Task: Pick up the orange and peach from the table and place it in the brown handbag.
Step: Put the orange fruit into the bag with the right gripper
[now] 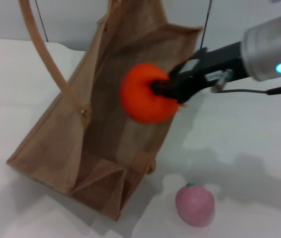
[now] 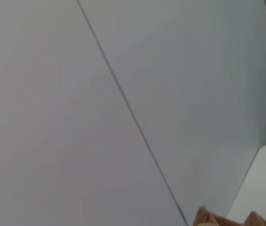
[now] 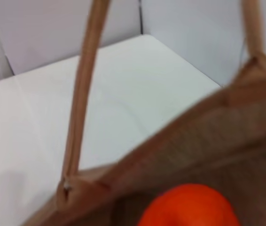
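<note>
While the peach [image 1: 194, 204] sits on the desk [image 1: 259, 148] nr its front edge, beside the brown handbag [image 1: 56, 148], the right tool [image 1: 166, 89] is clamped on the orange [image 1: 143, 94], over the bag's open mouth; interior lies below. Left tool unseen.

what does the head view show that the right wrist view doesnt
Only the head view shows the right gripper shut on the orange over the brown handbag, plus the peach lying on the table. Both views show where the table meets the wall. Both share the orange, the handbag and its handle.
</note>
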